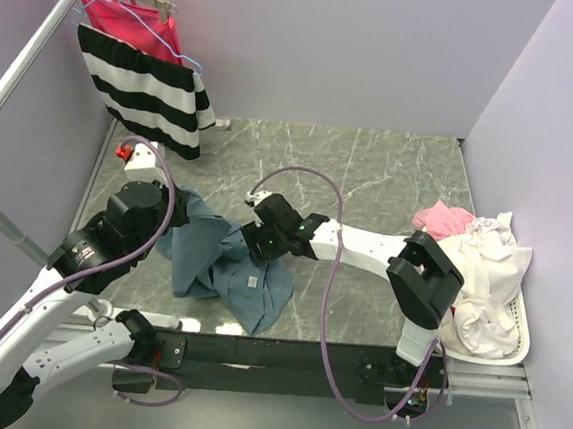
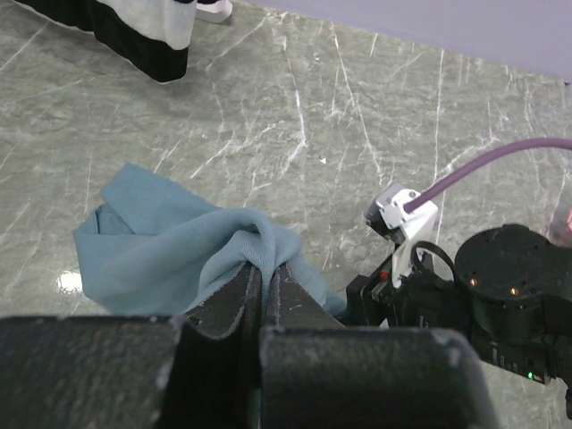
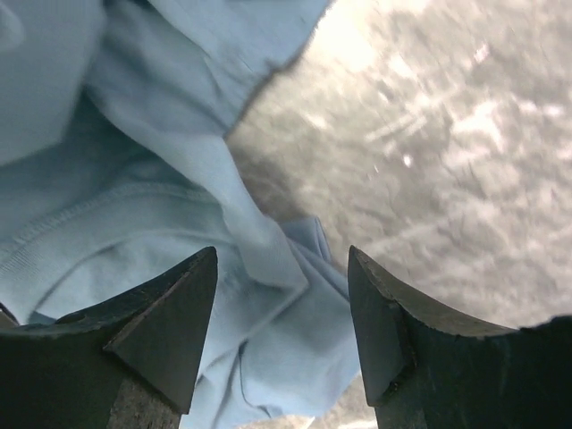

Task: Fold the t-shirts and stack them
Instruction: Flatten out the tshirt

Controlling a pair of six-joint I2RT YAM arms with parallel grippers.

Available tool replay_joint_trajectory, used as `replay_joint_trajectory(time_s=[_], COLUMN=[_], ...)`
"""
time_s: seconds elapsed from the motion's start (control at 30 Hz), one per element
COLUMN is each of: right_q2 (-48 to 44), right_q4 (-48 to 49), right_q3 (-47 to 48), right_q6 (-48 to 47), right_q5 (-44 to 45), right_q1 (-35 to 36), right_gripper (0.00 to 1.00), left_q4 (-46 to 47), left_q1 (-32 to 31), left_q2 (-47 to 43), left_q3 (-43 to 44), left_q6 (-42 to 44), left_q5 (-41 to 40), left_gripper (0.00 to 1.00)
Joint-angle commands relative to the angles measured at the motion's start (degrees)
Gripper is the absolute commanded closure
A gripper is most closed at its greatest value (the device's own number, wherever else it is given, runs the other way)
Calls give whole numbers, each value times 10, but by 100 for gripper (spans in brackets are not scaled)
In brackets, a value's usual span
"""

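Left gripper (image 2: 262,273) clamping blue t-shirt (image 2: 161,241), label (image 1: 250,282) unreadable

Basket (image 1: 500,359): one
Blue t-shirt (image 1: 223,269): one, left of the basket
Hung garments (image 1: 147,87): two, far left of the basket
Robot arms (image 1: 364,246): two

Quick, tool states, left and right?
Left tool: closed, pinching a fold of the blue t-shirt.
Right tool: open over the same shirt, holding nothing.

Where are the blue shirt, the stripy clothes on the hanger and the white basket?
blue shirt (image 1: 212,266): top view, on its crumpled middle.
stripy clothes (image 1: 142,86): top view, on the hanging front.
white basket (image 1: 503,356): top view, on its near rim.
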Motion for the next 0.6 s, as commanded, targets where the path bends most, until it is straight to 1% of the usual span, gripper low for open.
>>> replay_joint_trajectory(time_s=[0.0, 0.03, 0.07, 0.1, 0.13, 0.17, 0.2, 0.23, 0.27, 0.3, 0.37, 0.4, 0.43, 0.47, 0.5, 0.53, 0.57], right_q2=[29, 33, 36, 38, 43, 49, 51, 47, 41, 28, -41, -74, -140, -172, -204, -260, -286], right_q4=[12, 18, 21, 23, 18, 14, 9, 2, 0, -8, -17, -21, -32, -44, -59, -81, -91], right_q3=[41, 43, 44, 45, 54, 58, 63, 66, 65, 65, 49, 41, 31, 31, 34, 43, 50], right_q6=[-33, -37, -39, -41, -40, -40, -40, -38, -37, -39, -39, -37, -35, -33, -32, -38, -44], right_q5=[-34, -44, -73, -82, -85, -86, -81, -70, -61, -40, -4, 44, 79, 115, 186, 213, 242], right_q1=[4, 3, 3, 4, 3, 2, 2, 3, 2, 2, 3, 2, 3, 2, 2, 2, 2], right_gripper=[33, 34, 34, 37, 44, 53, 80, 98, 100, 100, 100, 100, 100, 100, 100, 100, 100], left_q4=[18, 19, 20, 21, 24, 25, 26, 28, 30, 26, 11, 5, 1, -13, -20, -30, -39], left_q1=[2, 2, 2, 2, 2, 2, 2, 2, 2, 3, 3, 2, 2, 2, 2, 2, 2], left_q2=[-5, -3, -3, -3, -2, -1, -1, -1, -2, -3, -5, -12, -17, -23, -39, -46, -55], left_q3=[-9, -11, -12, -16, -18, -19, -23, -25, -26, -27, -22, -21, -19, -16, -13, -11, -2], left_q6=[-11, -12, -11, -12, -12, -12, -13, -13, -13, -14, -17, -21, -23, -26, -32, -34, -37], left_q5=[-1, -1, 0, 1, 2, 3, 4, 5, 4, 1, -12, -17, -22, -30, -34, -40, -48], left_gripper=[99, 99, 99, 99, 99, 99, 99, 99, 99, 99, 99, 99, 99, 99, 99, 99, 99])
